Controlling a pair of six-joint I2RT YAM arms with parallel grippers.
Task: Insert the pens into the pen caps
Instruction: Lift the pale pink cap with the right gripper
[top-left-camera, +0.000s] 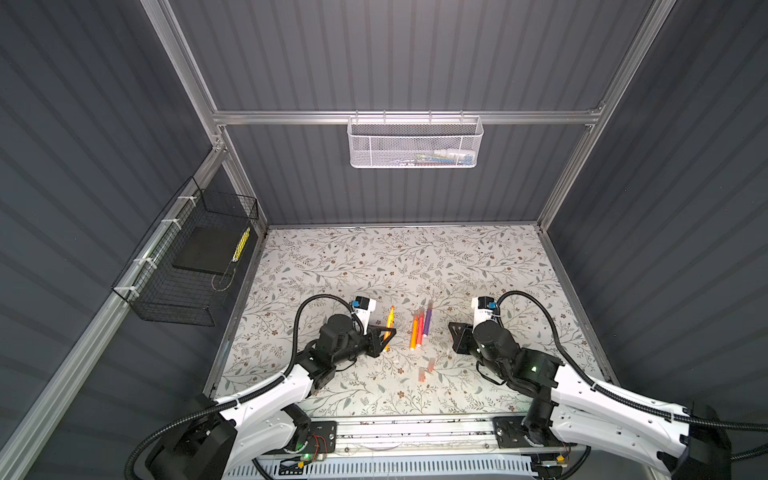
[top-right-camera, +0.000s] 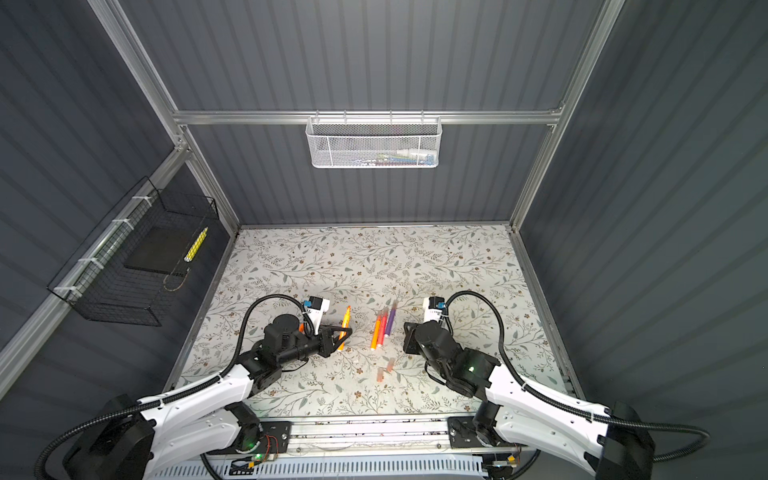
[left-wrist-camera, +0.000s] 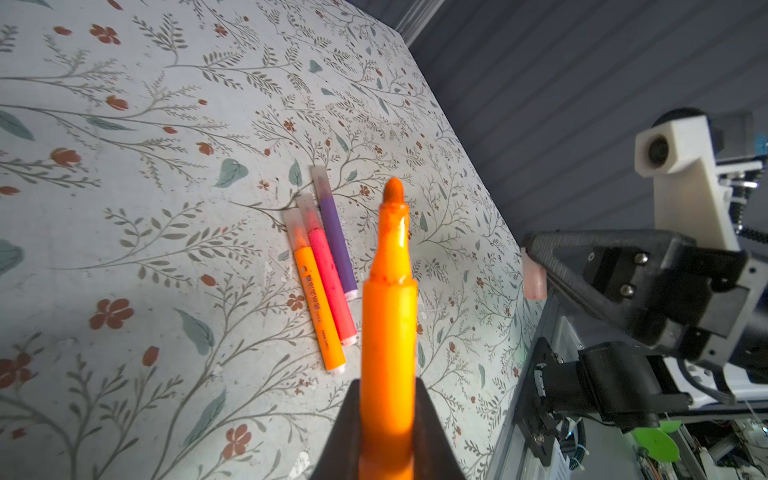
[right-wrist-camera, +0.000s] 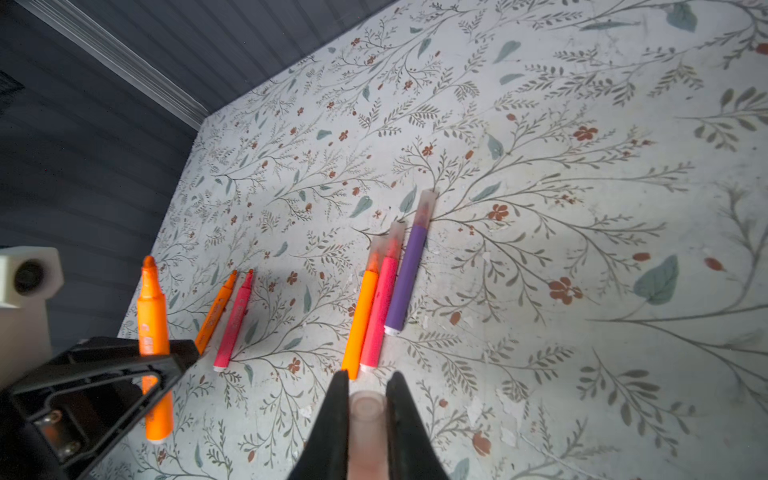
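Right up against the lens in the left wrist view is an orange pen (left-wrist-camera: 388, 324), clenched in the left hand (left-wrist-camera: 386, 388). Its tail end is cut off by the frame edge, and the bare tapered tip points straight out past the fingers. In a top view its long axis runs roughly near-to-far, tip toward the back wall, with the hand covering its lower part. The right hand (right-wrist-camera: 368, 376) is clamped on a pale pinkish cap (right-wrist-camera: 368, 415). It's so close and blurry that I can't tell which end is the open one.

Between the two hands lie three capped pens (top-left-camera: 419, 330): orange, pink and purple. They're side by side and touching, flat on the floral surface (top-left-camera: 374, 257), caps toward the back wall. Two uncapped pens (right-wrist-camera: 235, 320), one orange and one pink-red, lie next to each other near the left hand, roughly parallel to the capped three. From above I can't pick them out for certain. Two loose caps (top-left-camera: 431, 364) sit nearer the front edge, small and smeary.

Both arms come in from the front corners, elbows bent, hands low and facing each other, well apart.
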